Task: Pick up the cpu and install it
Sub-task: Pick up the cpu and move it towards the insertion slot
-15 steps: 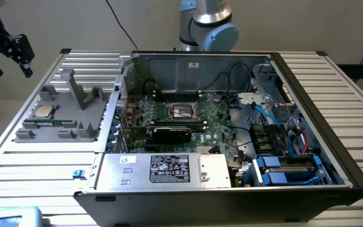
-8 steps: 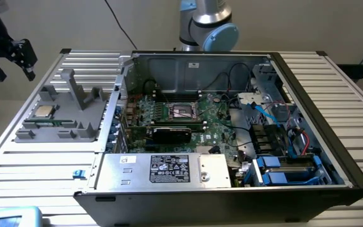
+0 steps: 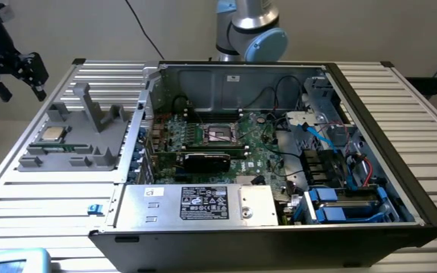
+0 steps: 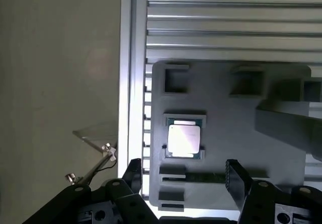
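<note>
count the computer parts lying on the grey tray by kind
cpu: 1
memory stick: 1
total on the grey tray: 2

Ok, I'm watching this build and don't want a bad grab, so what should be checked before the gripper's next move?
1. Gripper open and empty: ok.
2. cpu lying flat in its pocket on the grey tray: ok.
3. Gripper clear of the cpu, not touching: ok.
4. Fingers centred over the cpu: cannot tell.
5. Socket in the open case ready to receive it: cannot tell.
</note>
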